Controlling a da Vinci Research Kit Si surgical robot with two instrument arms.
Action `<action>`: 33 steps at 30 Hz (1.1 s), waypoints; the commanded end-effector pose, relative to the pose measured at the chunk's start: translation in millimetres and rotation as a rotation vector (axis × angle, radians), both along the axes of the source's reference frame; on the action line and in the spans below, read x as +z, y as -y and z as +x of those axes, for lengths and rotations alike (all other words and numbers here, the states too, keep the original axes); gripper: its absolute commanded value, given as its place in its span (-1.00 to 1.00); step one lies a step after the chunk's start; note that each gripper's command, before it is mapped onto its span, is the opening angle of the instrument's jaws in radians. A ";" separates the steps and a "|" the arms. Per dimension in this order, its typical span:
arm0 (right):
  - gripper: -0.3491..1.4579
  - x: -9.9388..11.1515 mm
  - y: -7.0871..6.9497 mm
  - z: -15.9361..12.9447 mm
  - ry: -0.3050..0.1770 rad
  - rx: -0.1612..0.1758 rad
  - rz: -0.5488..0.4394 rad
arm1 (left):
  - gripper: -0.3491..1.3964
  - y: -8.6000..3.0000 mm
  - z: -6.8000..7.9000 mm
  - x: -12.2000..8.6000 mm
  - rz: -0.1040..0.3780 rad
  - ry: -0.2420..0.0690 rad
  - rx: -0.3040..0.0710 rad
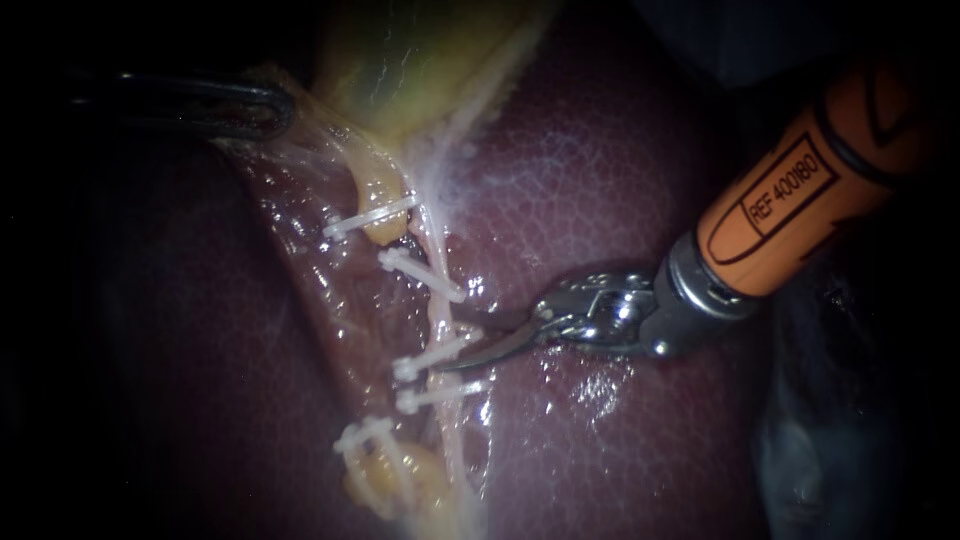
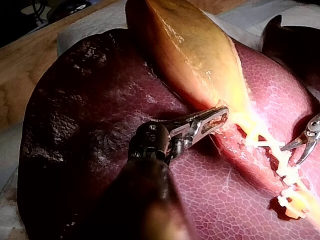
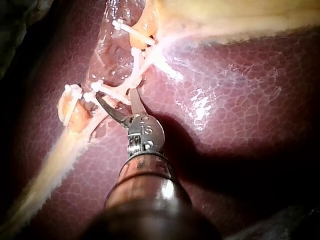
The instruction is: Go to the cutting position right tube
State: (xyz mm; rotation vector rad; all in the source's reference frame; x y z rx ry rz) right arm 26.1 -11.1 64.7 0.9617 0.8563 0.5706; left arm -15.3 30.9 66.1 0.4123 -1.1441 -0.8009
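Observation:
The pale right tube (image 1: 437, 312) runs down the liver (image 1: 620, 170) with white clips (image 1: 420, 274) above and below a bare stretch. My right instrument (image 1: 455, 352) comes in from the upper right on an orange shaft. Its thin curved blades (image 3: 117, 97) stand open over the upper clip of the lower pair on that tube; the left wrist view also shows the gap in my right instrument (image 2: 293, 156). The left tube (image 1: 380, 222) is yellowish and carries its own clips. My left instrument (image 1: 250, 110) is shut on the gallbladder (image 2: 195, 50) at its lower edge, with my left instrument (image 2: 210, 122) holding the tissue taut.
Glistening membrane (image 1: 300, 210) spans between the two tubes. In the left wrist view the liver (image 2: 90, 110) lies on a white cloth (image 2: 90, 25) over a wooden bench (image 2: 27, 60).

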 end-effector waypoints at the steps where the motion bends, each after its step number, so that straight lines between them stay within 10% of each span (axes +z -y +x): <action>1: 0.70 0.0 -0.1 0.2 -0.014 0.002 0.002 | -1.00 0.0 0.0 0.0 0.000 0.000 0.000; 14: 0.55 0.4 -0.6 2.6 -0.192 0.005 0.096 | -1.00 0.0 -0.1 0.1 0.000 0.000 -0.001; 33: 0.68 1.1 -1.4 5.7 -0.413 0.134 0.163 | -1.00 0.0 -0.2 0.4 -0.001 -0.001 -0.001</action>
